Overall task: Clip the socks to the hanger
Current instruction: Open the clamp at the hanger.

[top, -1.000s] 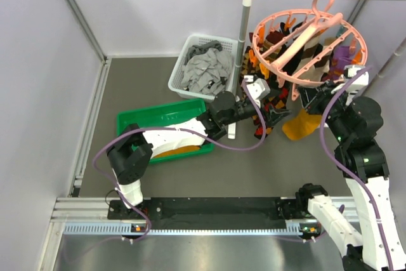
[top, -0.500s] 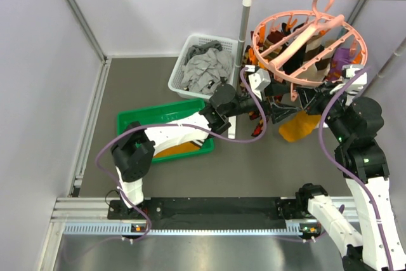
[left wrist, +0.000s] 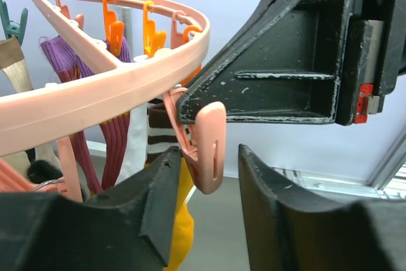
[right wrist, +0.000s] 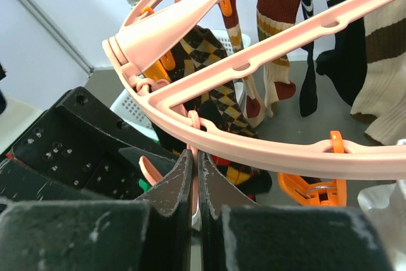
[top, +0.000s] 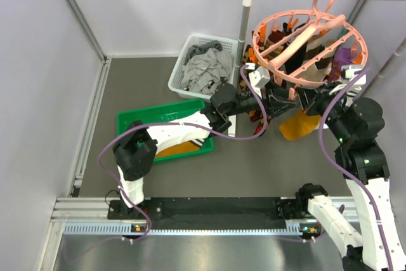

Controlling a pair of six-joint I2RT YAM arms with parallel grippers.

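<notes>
The left gripper (left wrist: 208, 157) is closing: its black fingers (left wrist: 158, 201) straddle a salmon-pink plastic clip (left wrist: 206, 150) without pressing it. The right gripper (right wrist: 193, 157) is clenched on the thin upper strap of the same clip, meeting it from 1 o'clock in the left wrist view. The clip hangs from the large salmon-pink plastic ring hanger (top: 303, 38), at the ring's 6 o'clock in the top view. A mustard-orange sock (top: 295, 125) hangs just below, between the arms; what holds it cannot be told. Other socks (right wrist: 219, 87) hang round the ring. A green plastic tray (top: 136, 118) lies at its 8 o'clock.
</notes>
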